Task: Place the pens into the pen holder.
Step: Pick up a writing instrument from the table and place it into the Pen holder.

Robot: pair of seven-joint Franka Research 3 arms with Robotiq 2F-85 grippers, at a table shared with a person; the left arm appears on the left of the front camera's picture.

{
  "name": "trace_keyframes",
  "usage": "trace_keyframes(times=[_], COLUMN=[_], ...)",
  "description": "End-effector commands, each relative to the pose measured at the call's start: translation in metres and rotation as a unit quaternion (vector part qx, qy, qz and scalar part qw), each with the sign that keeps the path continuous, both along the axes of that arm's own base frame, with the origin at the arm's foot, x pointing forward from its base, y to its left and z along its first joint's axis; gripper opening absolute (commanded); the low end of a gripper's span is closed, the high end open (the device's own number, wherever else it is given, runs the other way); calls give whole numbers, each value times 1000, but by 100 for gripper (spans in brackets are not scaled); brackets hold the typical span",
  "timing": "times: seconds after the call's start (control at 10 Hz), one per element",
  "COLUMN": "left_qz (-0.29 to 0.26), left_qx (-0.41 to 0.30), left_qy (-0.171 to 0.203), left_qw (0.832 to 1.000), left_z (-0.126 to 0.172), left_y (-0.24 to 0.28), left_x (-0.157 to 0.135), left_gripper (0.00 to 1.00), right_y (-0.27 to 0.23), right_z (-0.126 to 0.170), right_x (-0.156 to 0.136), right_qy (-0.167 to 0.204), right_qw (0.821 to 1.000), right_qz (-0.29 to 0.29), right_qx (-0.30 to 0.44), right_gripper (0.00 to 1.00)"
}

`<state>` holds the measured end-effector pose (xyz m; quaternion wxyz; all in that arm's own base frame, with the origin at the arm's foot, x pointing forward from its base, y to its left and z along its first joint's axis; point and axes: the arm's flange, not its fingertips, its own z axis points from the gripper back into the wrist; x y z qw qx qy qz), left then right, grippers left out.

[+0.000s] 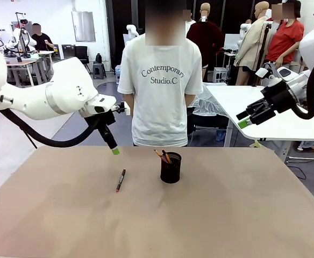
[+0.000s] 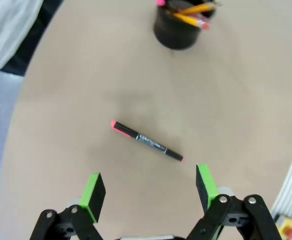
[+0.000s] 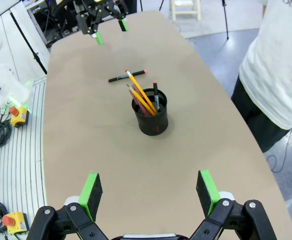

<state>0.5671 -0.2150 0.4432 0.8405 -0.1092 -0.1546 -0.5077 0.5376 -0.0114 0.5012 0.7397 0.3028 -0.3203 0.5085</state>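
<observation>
1. My left gripper hangs above the table with its jaws spread wide and nothing between the green pads.
2. In my left wrist view, the black pen with red ends lies flat on the table just ahead of my open fingers, slanted across the gap between them. Bare tabletop separates the pads from the pen.
3. In the front view, that pen lies to the left of the pen holder, near it but not touching.
4. The pen holder stands upright near the middle of the table, towards the far side. Yellow pencils and a dark pen with a red tip lean inside it, sticking out above the rim.
5. My right gripper is raised well off to the right, over the table's edge, with its jaws wide apart and empty. From its wrist view the holder sits between it and the loose pen.
6. A person in a white T-shirt stands at the far edge, right behind the holder, arms down.
7. A white table stands behind on the right.
</observation>
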Motion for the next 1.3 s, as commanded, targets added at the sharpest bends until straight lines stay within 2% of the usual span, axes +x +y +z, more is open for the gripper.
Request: trace_keyframes(times=[0.0, 0.1, 0.6, 0.7, 0.9, 1.2], left_qz=[35, 0, 9, 60, 132, 255], left_qx=[-53, 0, -5, 20, 72, 151], left_qy=[-46, 0, 1, 24, 34, 37], left_qw=[997, 1000, 1000, 998, 988, 954], left_z=[-1, 0, -4, -9, -16, -36], left_y=[-6, 0, -5, -10, -11, -29], left_x=[6, 0, 1, 8, 16, 21], left_gripper=[94, 94, 94, 94, 94, 94], right_y=[0, 0, 0, 0, 0, 0], right_z=[2, 2, 2, 2, 2, 2], right_x=[0, 0, 0, 0, 0, 0], right_qy=[2, 2, 2, 2, 2, 2], right_qw=[1000, 1000, 1000, 1000, 1000, 1000], right_qz=[-2, -2, -2, -2, -2, -2], right_qx=[1, 1, 1, 1, 1, 1], right_gripper=[100, 100, 100, 100, 100, 100])
